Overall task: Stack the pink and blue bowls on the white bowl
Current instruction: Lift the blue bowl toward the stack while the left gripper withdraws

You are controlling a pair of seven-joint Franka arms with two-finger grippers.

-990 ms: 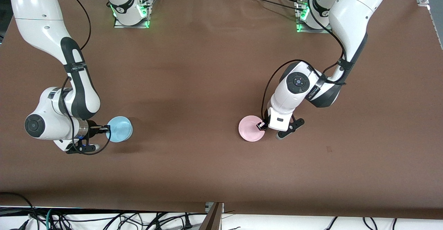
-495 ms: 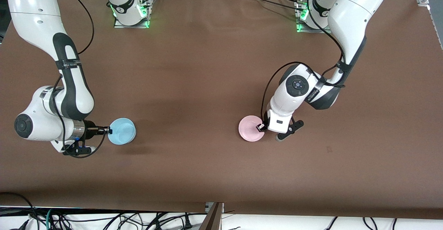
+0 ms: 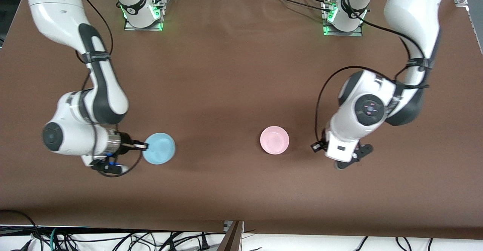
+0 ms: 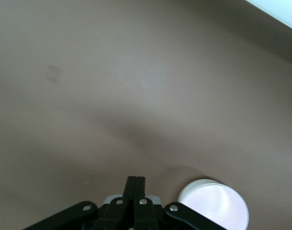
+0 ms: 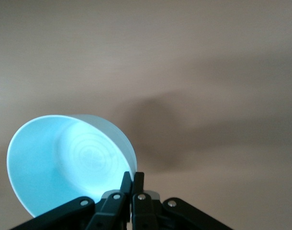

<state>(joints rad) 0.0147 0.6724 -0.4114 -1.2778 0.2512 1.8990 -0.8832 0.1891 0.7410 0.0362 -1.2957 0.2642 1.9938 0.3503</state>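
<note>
The pale pink bowl (image 3: 274,140) sits upright on the brown table, mid-table. It also shows in the left wrist view (image 4: 214,205), where its outer wall looks whitish. No separate white bowl shows; I cannot tell whether it lies under the pink one. My left gripper (image 3: 314,147) is shut and empty (image 4: 135,179), beside the pink bowl toward the left arm's end, apart from it. My right gripper (image 3: 142,145) is shut on the rim of the sky-blue bowl (image 3: 159,148), toward the right arm's end. In the right wrist view the gripper (image 5: 133,175) pinches the tilted blue bowl (image 5: 64,163).
The brown table cloth (image 3: 226,73) bears only the bowls. The two arm bases (image 3: 142,13) (image 3: 341,15) stand along the edge farthest from the front camera. Cables (image 3: 113,239) hang below the near edge.
My left gripper let go of the pink bowl, shut, and drew away toward the left arm's end. My right gripper carried the blue bowl toward the pink bowl.
</note>
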